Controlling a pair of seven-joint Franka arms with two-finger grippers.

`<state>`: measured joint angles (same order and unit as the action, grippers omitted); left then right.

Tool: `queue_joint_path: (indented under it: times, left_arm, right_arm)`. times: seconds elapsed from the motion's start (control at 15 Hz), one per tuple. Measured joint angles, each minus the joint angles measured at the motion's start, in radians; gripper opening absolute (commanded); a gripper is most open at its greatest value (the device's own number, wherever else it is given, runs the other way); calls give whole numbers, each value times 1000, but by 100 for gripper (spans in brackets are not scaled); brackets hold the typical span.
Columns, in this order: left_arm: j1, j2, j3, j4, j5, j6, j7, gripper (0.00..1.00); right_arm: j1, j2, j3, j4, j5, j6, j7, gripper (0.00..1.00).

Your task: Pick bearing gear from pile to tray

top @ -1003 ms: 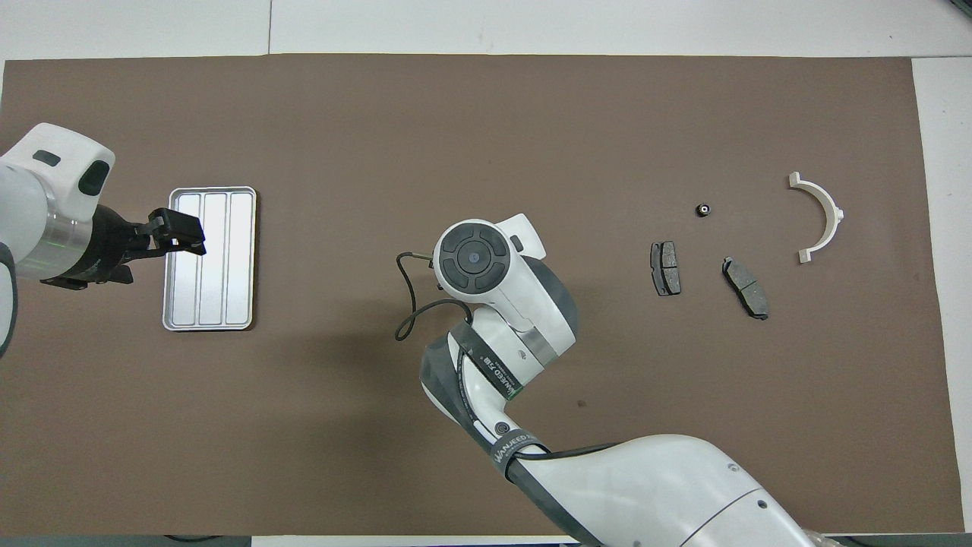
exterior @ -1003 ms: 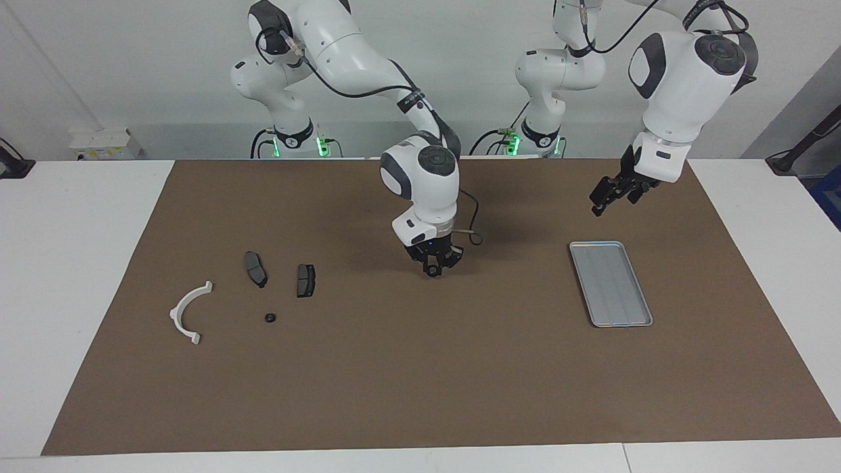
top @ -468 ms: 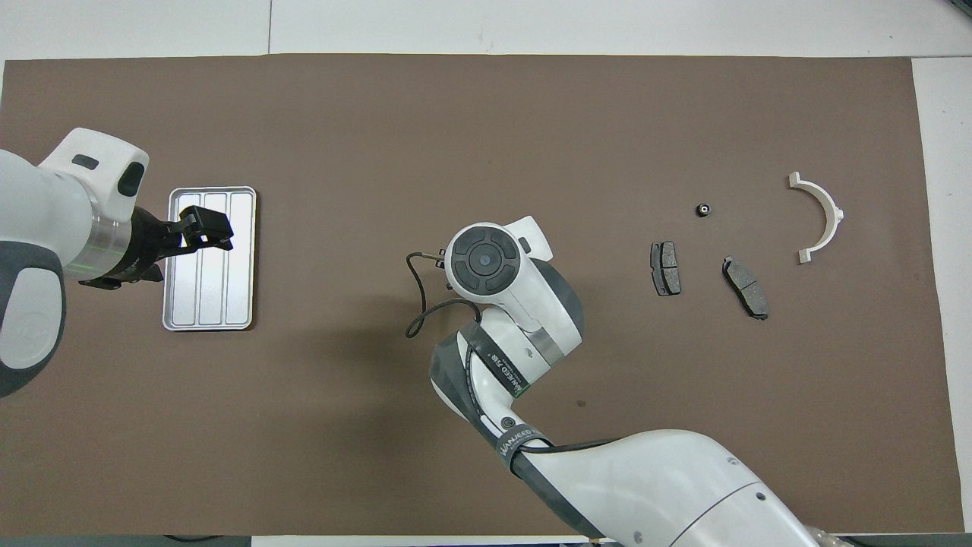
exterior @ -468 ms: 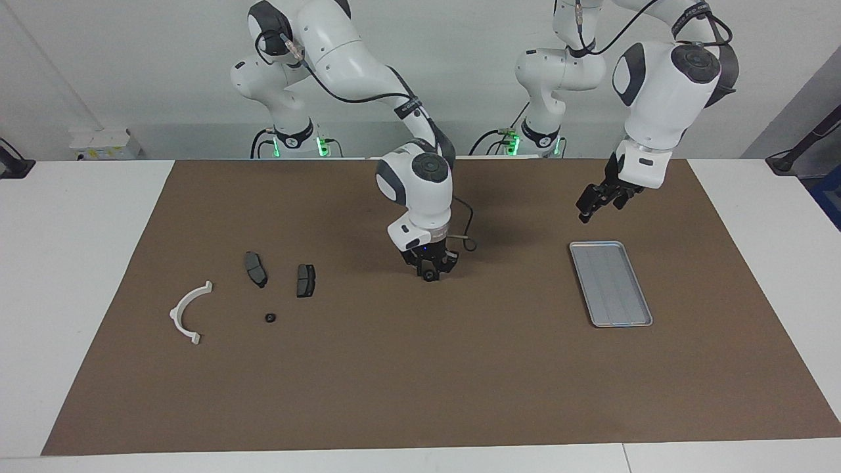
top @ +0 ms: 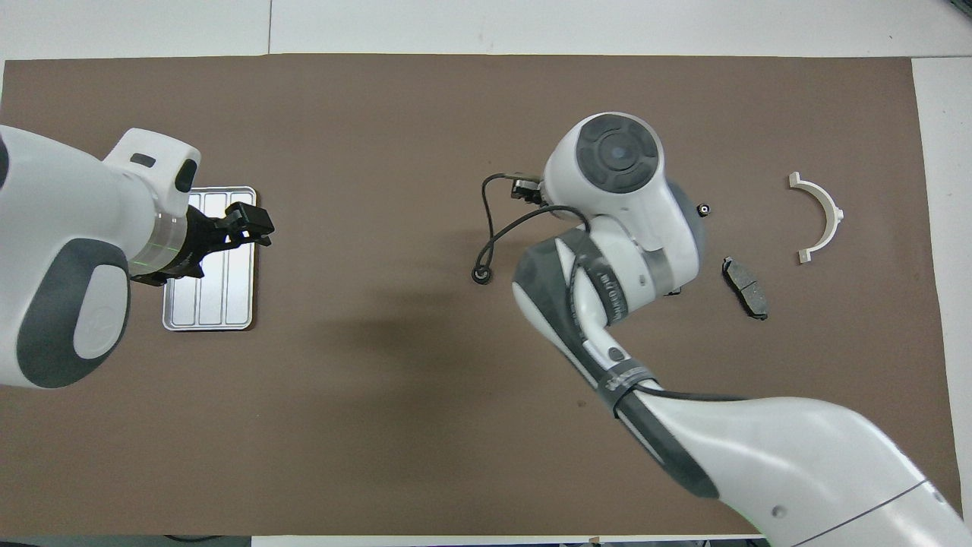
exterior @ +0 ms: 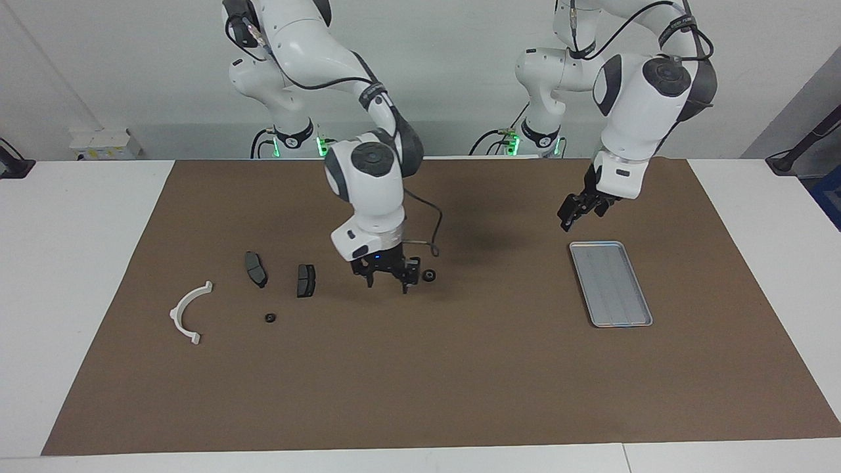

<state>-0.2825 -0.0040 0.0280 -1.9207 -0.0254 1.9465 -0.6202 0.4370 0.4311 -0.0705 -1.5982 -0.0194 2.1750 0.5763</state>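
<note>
My right gripper (exterior: 387,284) hovers low over the mat between the pile and mid-table, open, with nothing between its fingers. Beside it, toward the left arm's end, a small black round bearing gear (exterior: 429,276) (top: 481,275) lies loose on the mat. The pile holds a white curved bracket (exterior: 189,312), two dark brake pads (exterior: 255,268) (exterior: 305,280) and another tiny black round piece (exterior: 269,318). The silver tray (exterior: 610,282) (top: 176,311) lies bare at the left arm's end. My left gripper (exterior: 569,218) (top: 254,228) hangs open and raised over the tray's edge.
A brown mat (exterior: 420,381) covers most of the white table. In the overhead view my right arm's wrist (top: 615,190) hides its own fingers and most of one brake pad. A cable loop dangles from that wrist.
My right gripper opened, left the black round gear on the mat at mid-table and moved toward the pile. My left gripper drifted from the tray's end toward the middle of the table.
</note>
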Motion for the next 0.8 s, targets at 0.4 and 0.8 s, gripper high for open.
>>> queue_joint_path:
  times: [0.4, 0.8]
  left_arm:
    - [-176, 171, -3, 97, -15, 50, -210, 100]
    - [-329, 472, 0, 336, -15, 70, -409, 100]
  right_arm:
    - [-254, -6, -1, -12, 1, -5, -471, 82]
    - [-291, -8, 0, -112, 1, 27, -611, 81]
